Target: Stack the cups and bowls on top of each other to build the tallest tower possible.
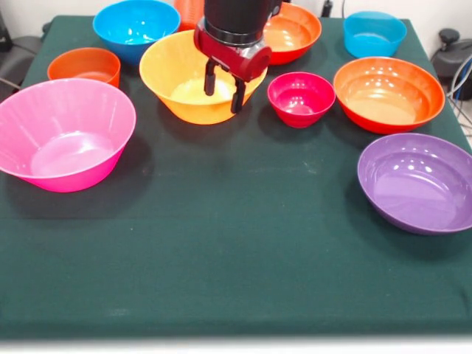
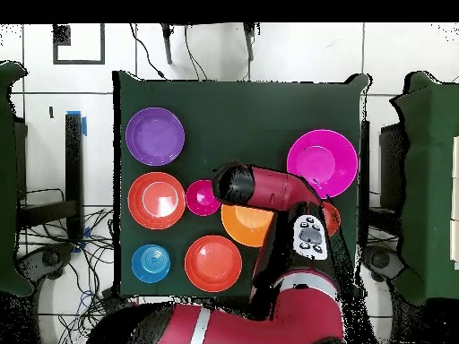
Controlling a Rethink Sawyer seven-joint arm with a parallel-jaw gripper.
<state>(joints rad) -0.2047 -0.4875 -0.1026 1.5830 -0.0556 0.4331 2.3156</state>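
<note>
My gripper (image 1: 224, 86) is open and empty. It hangs over the right half of the large yellow-orange bowl (image 1: 184, 81), which holds nothing. In the overhead view the arm (image 2: 260, 188) covers the gripper and part of that bowl (image 2: 244, 226). A small magenta bowl (image 1: 300, 97) stands just right of it. The large pink bowl (image 1: 66, 133) is at the left. An orange-red bowl (image 1: 389, 92) and a purple bowl (image 1: 417, 181) stand at the right. Only a part of the orange-red tumbler (image 1: 188, 11) shows behind the arm at the top edge.
At the back stand a large blue bowl (image 1: 136, 26), a squat small orange bowl (image 1: 85, 66), another orange-red bowl (image 1: 295, 29) and a small blue bowl (image 1: 374, 33). The dark green tablecloth (image 1: 236, 251) covers the table, and all bowls stand apart, none stacked.
</note>
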